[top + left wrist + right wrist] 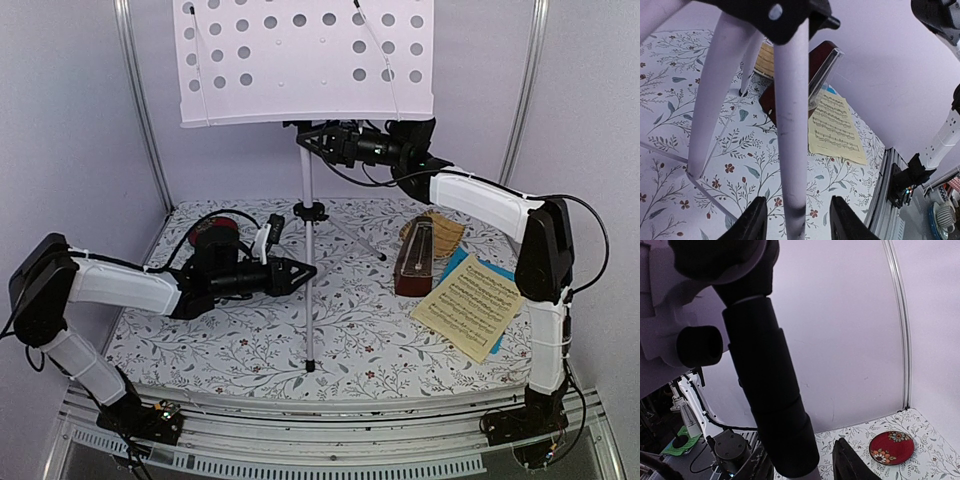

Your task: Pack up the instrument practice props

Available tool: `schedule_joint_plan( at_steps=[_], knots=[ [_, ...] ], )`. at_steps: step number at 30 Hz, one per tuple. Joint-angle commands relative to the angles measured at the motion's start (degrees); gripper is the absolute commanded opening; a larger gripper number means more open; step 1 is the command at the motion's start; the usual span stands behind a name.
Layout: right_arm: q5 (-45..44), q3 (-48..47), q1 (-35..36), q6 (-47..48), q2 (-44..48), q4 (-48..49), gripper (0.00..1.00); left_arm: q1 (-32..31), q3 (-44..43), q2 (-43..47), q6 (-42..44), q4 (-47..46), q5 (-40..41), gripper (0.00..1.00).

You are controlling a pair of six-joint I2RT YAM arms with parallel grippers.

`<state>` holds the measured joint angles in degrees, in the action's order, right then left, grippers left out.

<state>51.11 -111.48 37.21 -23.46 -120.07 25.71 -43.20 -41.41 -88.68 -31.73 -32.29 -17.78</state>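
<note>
Left gripper (306,271) straddles the music stand (308,330) low on its silver pole, jaws apart with gaps either side. Right gripper (305,140) brackets the black upper sleeve (771,390), also unclamped.

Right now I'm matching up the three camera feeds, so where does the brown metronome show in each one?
Top external: metronome right of centre, between the stand's pole and the cream music sheet.
Left wrist: upper centre, partly hidden behind the pole.
Right wrist: not in it.
Shared landmark: the floral cloth, seen in all three views.
</note>
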Motion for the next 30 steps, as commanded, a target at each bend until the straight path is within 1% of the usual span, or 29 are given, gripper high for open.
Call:
schedule_joint_plan(
  at_steps=[1,4,5,7,10,11,12,16,25,30],
  knots=[
    [2.2,-3.1,0.7,-1.2,-1.7,3.5,0.38,0.7,-2.0,-1.6,0.5,-1.2,-0.5,0.43],
    [2.7,-3.3,0.7,-1.7,-1.7,5.0,0.32,0.7,-2.4,-2.5,1.2,-1.2,0.0,0.36],
    [3.0,-3.5,0.7,-1.8,-1.7,5.5,0.27,0.7,-2.5,-2.8,1.5,-1.2,0.3,0.33],
    [3.5,-3.6,0.9,-2.4,-1.5,6.7,0.21,0.7,-2.8,-3.7,1.8,-1.1,0.6,0.25],
    [4.4,-3.5,1.1,-2.8,-1.0,7.5,0.11,0.7,-3.1,-4.5,1.9,-1.6,1.7,0.07],
    [4.6,-3.4,1.3,-2.7,-0.8,7.5,0.07,0.7,-2.9,-4.4,1.9,-2.0,2.0,0.02],
    [4.8,-3.1,1.3,-2.5,-0.5,7.6,0.04,0.8,-2.8,-4.1,2.0,-2.3,2.3,0.00],
    [4.9,-0.7,1.8,-1.2,1.5,7.7,0.02,0.7,-2.3,-2.1,3.8,-2.4,4.2,0.00],
    [4.0,5.4,2.9,1.9,6.2,7.6,0.01,0.0,-2.5,7.1,10.2,-3.5,5.6,0.00],
    [3.0,7.7,3.4,3.4,8.0,7.0,0.01,-0.3,-3.7,10.8,11.6,-3.5,6.3,0.00]
  ],
)
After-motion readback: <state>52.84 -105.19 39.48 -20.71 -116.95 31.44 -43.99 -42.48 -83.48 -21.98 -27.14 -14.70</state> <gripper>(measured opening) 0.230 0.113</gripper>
